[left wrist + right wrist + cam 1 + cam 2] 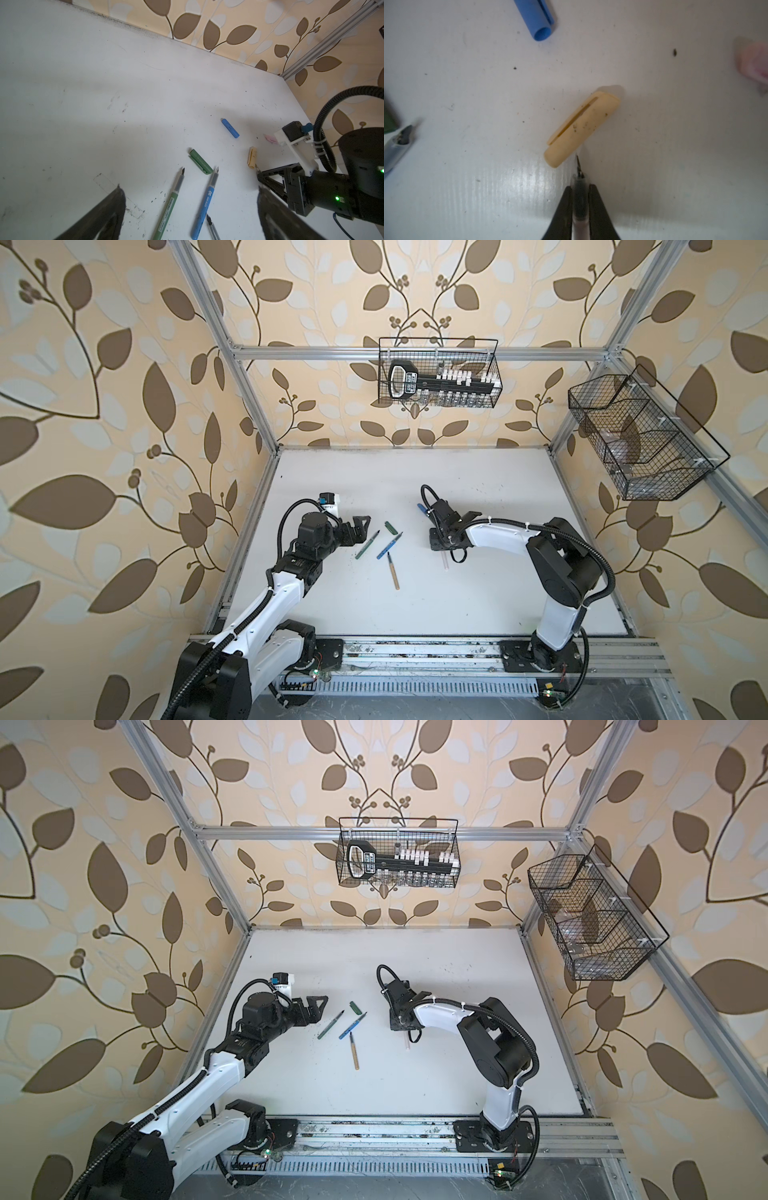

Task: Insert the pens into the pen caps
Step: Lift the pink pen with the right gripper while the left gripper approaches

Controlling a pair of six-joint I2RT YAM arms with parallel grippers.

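Right wrist view gives you the grip plainly: the right gripper [580,188] is clenched on the pale pink pen [580,209] just behind its dark nib. Only a short length sticks out, which I judge keeps the tip from wandering when you press it into a sleeve. The nib sits just beside one end of the tan cap [581,126], and I cannot tell whether that end is the open one. The matching pink cap [751,62] lies well apart at the blurred edge of that view, so you probably need to swing the pen over to it. The blue cap [542,20] lies with its open mouth turned towards the camera.

In both top views the pen's pale barrel trails out behind the right gripper towards the robot's base, low over the white table [498,572].

Your left gripper [189,187] is spread wide and grasps nothing. It hovers over the green pen [168,205] and the blue pen [204,203], which lie side by side with nibs pointing away from the arm. That looks to me like a ready stance, either to take a pen or to steady a cap. The green cap [200,161] rests just beside the blue pen's nib. The tan pen [393,571] lies near the blue pen's rear end. None of the pens is capped yet.
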